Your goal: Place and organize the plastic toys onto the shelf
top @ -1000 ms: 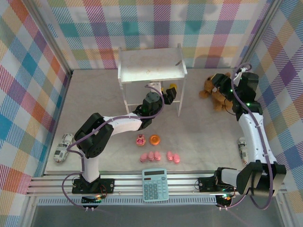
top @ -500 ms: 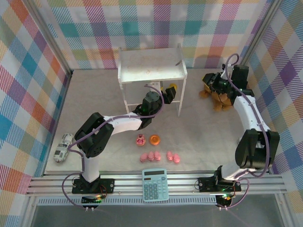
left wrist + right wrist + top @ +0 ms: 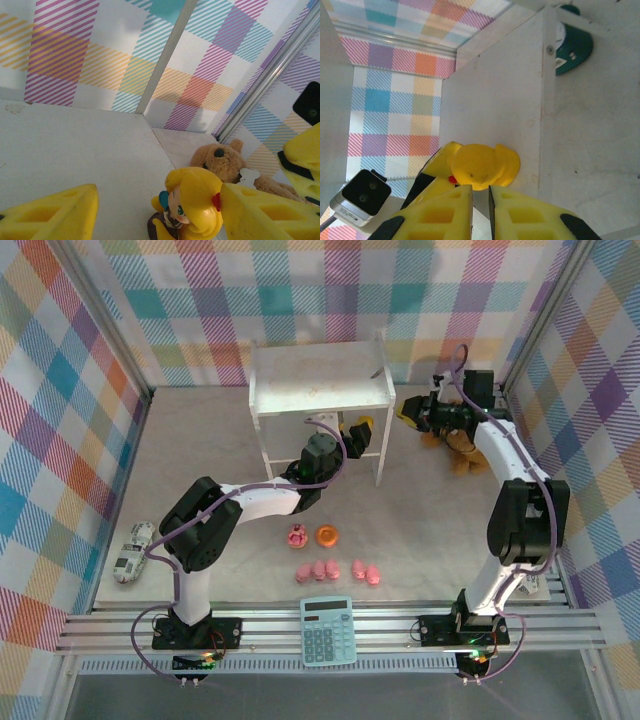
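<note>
That yellow toy figure (image 3: 192, 202) has big glossy yellow hair, a green eye and a red bobble. It's tucked under the top of the shelf (image 3: 320, 380), at the shelf's right end. The left gripper (image 3: 356, 437) is under there too, spread wide, with the figure touching just one finger (image 3: 270, 215). The right gripper (image 3: 408, 416) hangs just off the shelf's right side, fingers nearly pressed together on nothing. The cupcake piece (image 3: 297, 535), orange ring (image 3: 327, 534) and pink pigs (image 3: 320, 569) lie in front of the shelf. The calculator (image 3: 328, 630) print is too small to read.
</note>
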`<state>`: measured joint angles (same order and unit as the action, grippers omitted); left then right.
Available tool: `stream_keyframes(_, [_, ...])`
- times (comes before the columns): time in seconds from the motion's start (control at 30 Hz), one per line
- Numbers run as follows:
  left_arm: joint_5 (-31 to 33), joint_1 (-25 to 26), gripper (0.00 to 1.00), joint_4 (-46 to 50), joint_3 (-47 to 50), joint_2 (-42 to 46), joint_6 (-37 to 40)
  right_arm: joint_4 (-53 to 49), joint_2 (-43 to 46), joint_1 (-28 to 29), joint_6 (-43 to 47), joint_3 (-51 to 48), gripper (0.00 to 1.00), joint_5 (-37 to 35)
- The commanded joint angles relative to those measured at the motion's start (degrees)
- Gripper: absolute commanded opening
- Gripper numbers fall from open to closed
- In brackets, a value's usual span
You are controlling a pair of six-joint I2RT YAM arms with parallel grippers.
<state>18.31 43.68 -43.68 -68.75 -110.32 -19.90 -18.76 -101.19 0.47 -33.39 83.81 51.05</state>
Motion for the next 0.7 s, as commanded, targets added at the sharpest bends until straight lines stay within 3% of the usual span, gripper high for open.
stream_keyframes(0.0, [0.04,-0.59,0.64,-1.99,-1.56,-0.76,-0.22,-2.43,-1.59,1.26,2.76,3.53,0.18,3.46])
stream_keyframes(0.67, [-0.99,-0.66,0.60,-1.42,-0.31,0.77,-0.14,-9.61,-9.48,5.48,6.53,10.05,0.17,4.87])
